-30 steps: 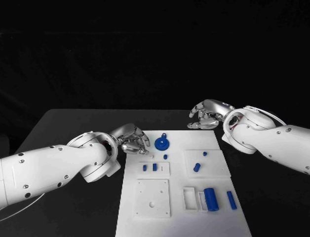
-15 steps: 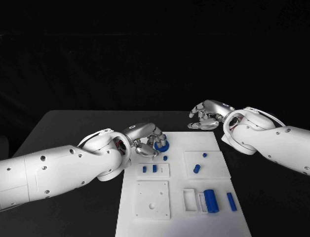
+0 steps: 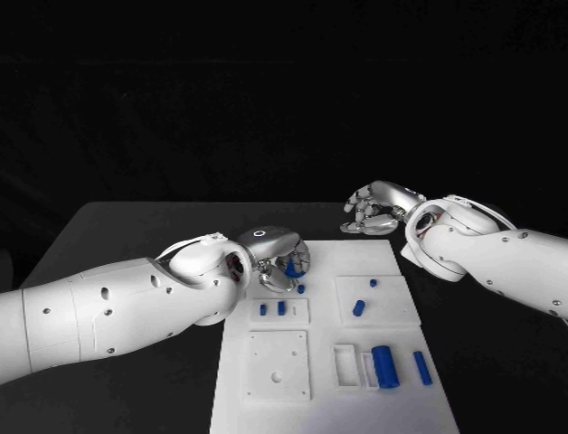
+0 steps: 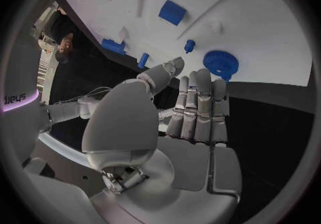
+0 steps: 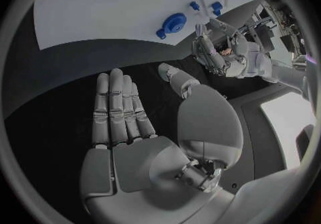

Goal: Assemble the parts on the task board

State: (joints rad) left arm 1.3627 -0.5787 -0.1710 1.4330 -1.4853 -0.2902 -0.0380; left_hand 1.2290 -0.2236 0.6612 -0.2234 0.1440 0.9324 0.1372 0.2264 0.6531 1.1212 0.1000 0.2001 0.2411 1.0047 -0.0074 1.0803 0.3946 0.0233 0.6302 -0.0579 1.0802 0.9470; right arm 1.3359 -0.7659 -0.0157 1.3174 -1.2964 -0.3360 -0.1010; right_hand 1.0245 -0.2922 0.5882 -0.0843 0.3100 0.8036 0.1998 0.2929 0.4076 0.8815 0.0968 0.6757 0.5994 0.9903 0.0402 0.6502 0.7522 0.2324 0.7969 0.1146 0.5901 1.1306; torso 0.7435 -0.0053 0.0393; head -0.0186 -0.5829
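Observation:
The white task board (image 3: 326,366) lies in the middle of the table. A blue gear (image 3: 296,268) lies near its far left corner, partly covered by my left hand (image 3: 277,257). In the left wrist view the fingers (image 4: 199,101) stretch out straight, their tips just short of the gear (image 4: 221,63), and nothing is held. A small blue peg (image 3: 301,288) and two small blue blocks (image 3: 272,308) lie just nearer. My right hand (image 3: 378,210) hovers off the board's far right corner; its palm (image 5: 134,149) is empty and its fingers are extended.
On the board's right half lie two short blue pieces (image 3: 361,307), a thick blue cylinder (image 3: 386,365) beside a white slot, and a thin blue rod (image 3: 422,367). A square white plate (image 3: 279,363) with a hole sits at the near left. Black table surrounds the board.
My left hand has moved right from the board's left edge to above the blue gear, now partly covering it. The right hand has barely shifted.

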